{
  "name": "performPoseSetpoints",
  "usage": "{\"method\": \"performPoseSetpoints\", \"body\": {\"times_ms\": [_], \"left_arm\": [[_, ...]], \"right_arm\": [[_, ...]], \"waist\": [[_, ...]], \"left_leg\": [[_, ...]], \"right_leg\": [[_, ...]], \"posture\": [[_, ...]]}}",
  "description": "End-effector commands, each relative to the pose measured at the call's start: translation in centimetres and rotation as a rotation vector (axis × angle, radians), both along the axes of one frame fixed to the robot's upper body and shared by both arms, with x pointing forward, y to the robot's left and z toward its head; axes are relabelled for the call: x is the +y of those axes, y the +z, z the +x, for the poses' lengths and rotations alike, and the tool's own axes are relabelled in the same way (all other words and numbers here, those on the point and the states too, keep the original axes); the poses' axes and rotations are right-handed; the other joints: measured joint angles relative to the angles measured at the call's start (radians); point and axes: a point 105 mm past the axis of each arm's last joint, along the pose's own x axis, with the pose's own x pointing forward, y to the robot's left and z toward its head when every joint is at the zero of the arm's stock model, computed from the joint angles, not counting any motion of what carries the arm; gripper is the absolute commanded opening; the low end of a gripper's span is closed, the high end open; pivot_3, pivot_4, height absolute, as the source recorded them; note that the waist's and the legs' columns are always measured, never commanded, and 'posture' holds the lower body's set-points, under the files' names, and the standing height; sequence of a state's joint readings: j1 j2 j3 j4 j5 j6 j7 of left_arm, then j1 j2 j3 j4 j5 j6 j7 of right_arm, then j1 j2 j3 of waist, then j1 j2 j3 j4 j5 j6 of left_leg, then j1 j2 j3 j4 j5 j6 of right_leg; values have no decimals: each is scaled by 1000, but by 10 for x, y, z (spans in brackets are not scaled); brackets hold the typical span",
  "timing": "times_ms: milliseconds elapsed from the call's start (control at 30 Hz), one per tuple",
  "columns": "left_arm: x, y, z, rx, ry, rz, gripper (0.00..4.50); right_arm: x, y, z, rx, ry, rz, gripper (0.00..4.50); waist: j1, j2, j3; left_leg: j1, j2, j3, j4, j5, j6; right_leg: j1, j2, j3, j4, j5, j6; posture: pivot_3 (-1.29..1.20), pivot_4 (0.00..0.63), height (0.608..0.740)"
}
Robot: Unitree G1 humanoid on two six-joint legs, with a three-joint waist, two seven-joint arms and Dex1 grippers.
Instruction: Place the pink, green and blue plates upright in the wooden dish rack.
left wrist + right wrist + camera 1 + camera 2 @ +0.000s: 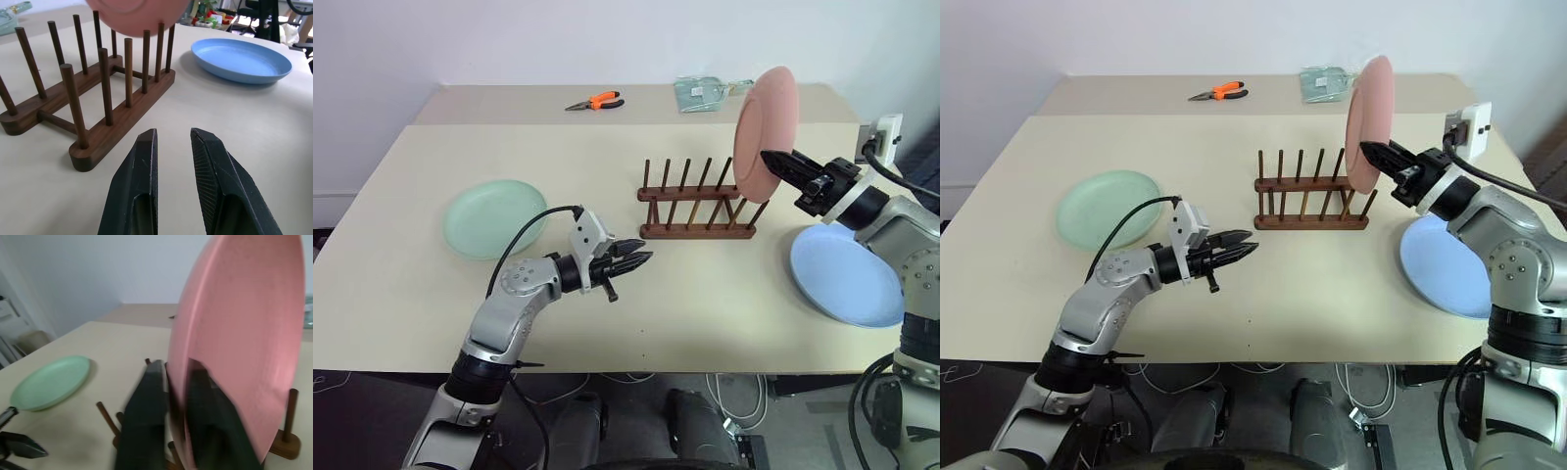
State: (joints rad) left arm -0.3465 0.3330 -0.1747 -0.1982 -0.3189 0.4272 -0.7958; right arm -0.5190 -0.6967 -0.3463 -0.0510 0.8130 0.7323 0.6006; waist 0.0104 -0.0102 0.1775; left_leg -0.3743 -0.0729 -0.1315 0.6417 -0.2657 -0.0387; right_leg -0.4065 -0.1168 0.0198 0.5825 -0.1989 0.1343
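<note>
Green plate is way over on my left, lying flat on the table and nothing's touching it. My left gripper hangs just above the tabletop between that plate and the wooden dish rack, pointing at the rack's near end, fingers a little apart with nothing between them. The rack sits mid-table. Pink plate is held on edge in the air over its right end, lower rim not yet down among the last pegs. My right gripper comes in from the right with one finger on each face of the pink plate, pinching it. Blue plate lies flat near the table's right edge, under my right arm. At the back there's a pair of orange-handled pliers and a see-through teal dustpan.
</note>
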Motion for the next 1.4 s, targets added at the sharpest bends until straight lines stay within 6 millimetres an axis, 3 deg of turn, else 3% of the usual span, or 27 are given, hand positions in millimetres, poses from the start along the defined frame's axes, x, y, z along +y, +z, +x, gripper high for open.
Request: {"method": "performPoseSetpoints", "body": {"times_ms": [33, 67, 200, 267, 367, 467, 533, 633, 867, 967, 1100, 1133, 1200, 1300, 1400], "left_arm": [[6, 13, 2, 9, 16, -59, 1307], [10, 16, 4, 8, 36, -68, 1607], [33, 27, 23, -50, 173, -70, 3337], [74, 40, 52, -110, 427, -79, 4420], [157, 56, 80, -173, 863, -65, 4500], [215, 57, 82, -135, 1161, -80, 4500], [253, 51, 74, -98, 1342, -92, 4500], [275, 40, 63, -27, 1467, -111, 4500], [275, -6, 46, 314, 1549, -280, 4500], [265, -21, 45, 459, 1523, -430, 3667], [254, -25, 50, 543, 1485, -557, 1645], [251, -22, 52, 537, 1468, -570, 1203], [228, 11, 65, 355, 1313, -518, 210], [169, 72, 75, 69, 1020, -456, 94], [125, 96, 72, -26, 836, -426, 94]], "right_arm": [[-7, 31, 0, -176, -84, -93, 2643], [-11, 36, 0, -208, -112, -129, 3126], [-21, 51, 0, -300, -199, -247, 3146], [-22, 63, -4, -349, -216, -309, 3344], [11, 72, -17, -437, -93, -419, 4441], [53, 58, -32, -461, 86, -503, 4476], [87, 42, -44, -454, 239, -515, 4476], [120, 21, -56, -427, 380, -508, 4476], [143, -4, -61, -394, 452, -488, 4476], [144, -11, -60, -385, 451, -500, 4500], [141, -17, -55, -354, 441, -513, 4500], [140, -18, -55, -346, 441, -516, 4500], [142, -19, -55, -363, 441, -551, 4500], [157, -28, -52, -519, 421, -766, 4500], [177, -32, -44, -654, 396, -888, 4500]], "waist": [[-1, 0, 0], [-1, 0, 0], [-1, 0, 0], [-1, 0, 0], [-8, 0, 0], [-27, 0, 0], [-26, -1, 0], [-23, -5, 0], [3, -10, -1], [1, -10, -1], [1, -10, -1], [2, -11, -1], [2, -12, 0], [3, -15, 1], [1, -15, 1]], "left_leg": [[0, 0, 0, 0, 0, 0], [0, 0, 0, 0, 0, 0], [0, 0, 0, 0, 0, 0], [0, 0, 0, 0, 0, 0], [0, 0, 0, 0, 0, 0], [2, 1, 1, -5, 0, 0], [2, 1, 0, -7, 0, 0], [2, 1, -1, -9, 1, -1], [1, -1, -3, -7, 1, -3], [1, -1, -3, -8, 2, -3], [2, 0, -3, -8, 2, -4], [2, 0, -3, -8, 2, -4], [1, 0, -3, -8, 2, -4], [0, -1, -3, -8, 3, -5], [0, -1, -2, -8, 3, -5]], "right_leg": [[0, 0, 0, 0, 0, 0], [0, 0, 0, 0, 1, 1], [-1, 0, 0, 0, 1, 2], [-1, 0, 0, 0, 1, 2], [-1, 0, 0, 1, 1, 3], [-2, 0, 0, 1, 1, 5], [-3, 0, 0, 0, 1, 5], [-3, 0, 0, 0, 1, 5], [-3, -1, -1, 0, 1, 5], [-3, 0, -2, 0, 1, 5], [-3, 0, -2, 1, 1, 4], [-3, 0, -2, 1, 1, 4], [-3, 0, -2, 1, 1, 4], [-3, 0, -3, 0, 1, 4], [-3, 0, -2, -1, 2, 4]], "posture": [[0, 150, 740], [0, 150, 740], [0, 150, 740], [0, 150, 740], [0, 150, 740], [0, 150, 740], [0, 150, 740], [0, 150, 740], [0, 150, 740], [0, 150, 740], [0, 150, 740], [0, 150, 740], [0, 150, 740], [0, 150, 740], [0, 150, 740]]}}
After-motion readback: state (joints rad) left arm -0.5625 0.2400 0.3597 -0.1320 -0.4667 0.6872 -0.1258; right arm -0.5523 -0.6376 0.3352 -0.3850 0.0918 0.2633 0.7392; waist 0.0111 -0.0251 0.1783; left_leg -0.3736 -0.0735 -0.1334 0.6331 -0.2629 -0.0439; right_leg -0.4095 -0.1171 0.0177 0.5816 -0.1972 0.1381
